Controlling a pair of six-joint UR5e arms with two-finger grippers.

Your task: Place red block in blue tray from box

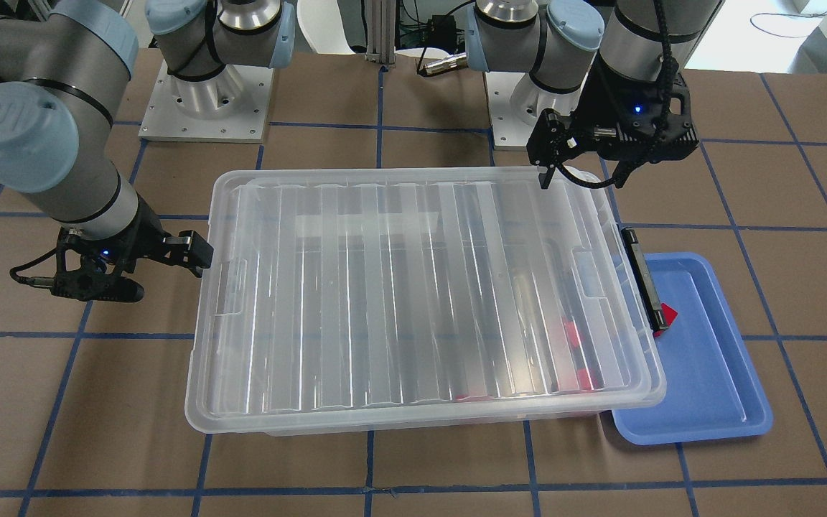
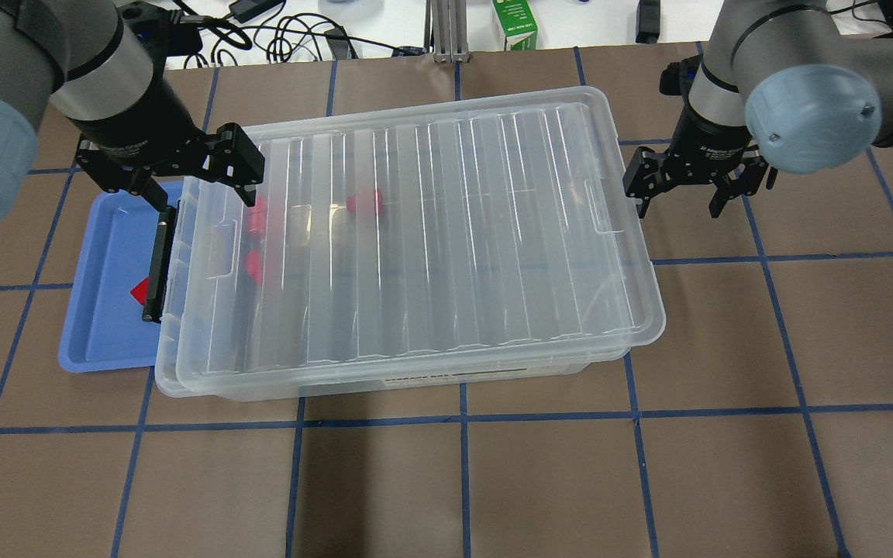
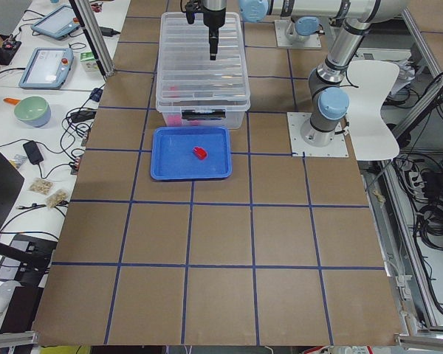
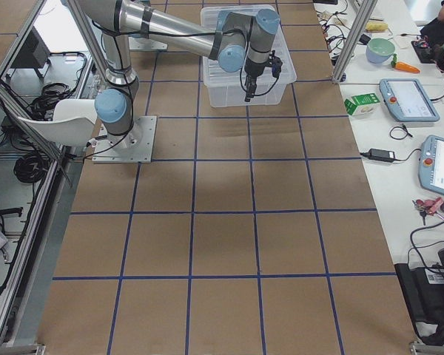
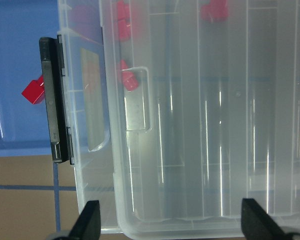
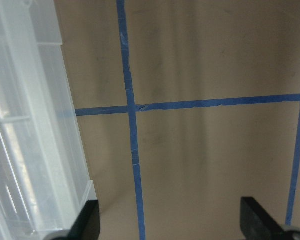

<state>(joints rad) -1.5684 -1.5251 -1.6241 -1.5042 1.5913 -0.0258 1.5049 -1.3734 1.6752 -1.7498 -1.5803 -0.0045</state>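
The box (image 2: 431,232) is a clear bin with its ribbed lid on and a black clip (image 2: 156,263) at its left end. Three red blocks show through the lid, one (image 2: 365,203) apart and two (image 2: 256,218) near the clip end. Another red block (image 2: 139,292) lies in the blue tray (image 2: 98,310), beside the clip; it also shows in the left wrist view (image 5: 34,91). My left gripper (image 2: 202,186) is open and empty above the box's clip end. My right gripper (image 2: 679,203) is open and empty, beside the box's other end, over the table.
The blue tray (image 1: 708,373) is partly tucked under the box's end. A green carton (image 2: 515,23) and cables lie at the far table edge. Tablets and a green bowl (image 3: 32,110) sit on a side bench. Brown table with blue grid lines surrounds the box.
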